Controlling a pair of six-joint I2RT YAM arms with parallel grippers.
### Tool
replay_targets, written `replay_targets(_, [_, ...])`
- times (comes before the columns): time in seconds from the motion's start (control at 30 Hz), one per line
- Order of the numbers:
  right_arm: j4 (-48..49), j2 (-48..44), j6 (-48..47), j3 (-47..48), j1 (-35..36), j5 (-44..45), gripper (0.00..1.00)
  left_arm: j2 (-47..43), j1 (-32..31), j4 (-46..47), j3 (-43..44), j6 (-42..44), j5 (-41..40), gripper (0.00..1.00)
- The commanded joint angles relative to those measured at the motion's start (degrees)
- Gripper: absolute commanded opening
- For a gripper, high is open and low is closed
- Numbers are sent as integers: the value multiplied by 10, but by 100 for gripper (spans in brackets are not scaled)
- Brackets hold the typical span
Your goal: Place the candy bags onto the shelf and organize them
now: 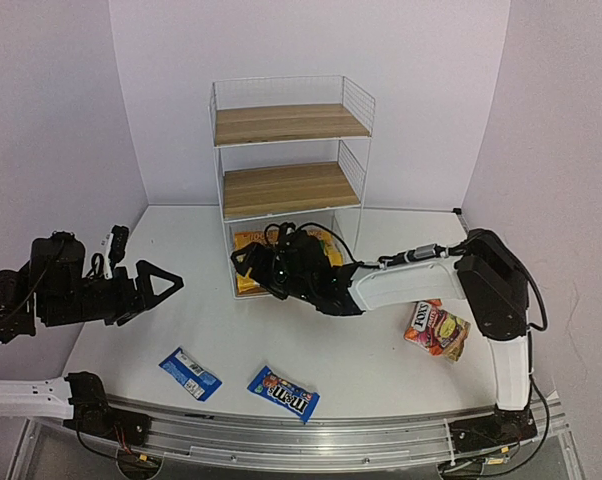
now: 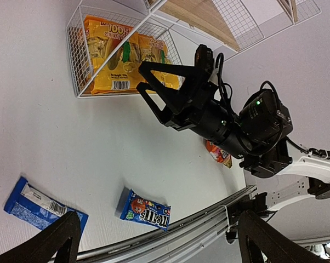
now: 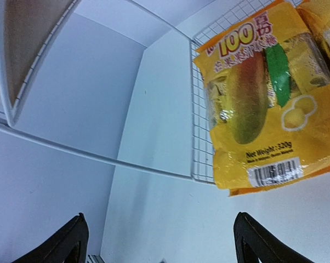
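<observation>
"100", "Net Weight: 320g" on yellow bag [image 3: 263, 109], "m&m's" on blue pkt [image 2: 146, 211]

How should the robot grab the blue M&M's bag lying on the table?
Probably from straight above. The blue M&M's bag lies flat on the table, so nothing sticks up to grab from the side. Pinch across its short width near the middle, with one finger on each long edge. The bag lies slanted, so the gripper should turn to match.

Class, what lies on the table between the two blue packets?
Nothing. In the top view, only bare table separates the blue-white packet from the M&M's packet. The left wrist view shows the same gap.
</observation>
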Motion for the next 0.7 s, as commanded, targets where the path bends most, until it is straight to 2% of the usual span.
replay_targets(0.0, [-57,-61,-33,-52,-3,9,89,-5,1,-6,-5,4,-7,100])
replay_targets(0.27, [-283,-203,-72,-155,-4,-3,95,26,1,-31,-29,-30,-21,100])
replay_targets(0.4, [-337,-232,-108,-159,-4,-50,97,38,1,-43,-49,-62,-23,100])
replay_targets(0.57, [-416,-271,-109,-166,-24,-13,98,44,1,-96,-73,-123,-27,100])
replay_targets(0.67, [-452,-310,-81,-197,-66,-13,98,42,1,-131,-90,-166,-27,100])
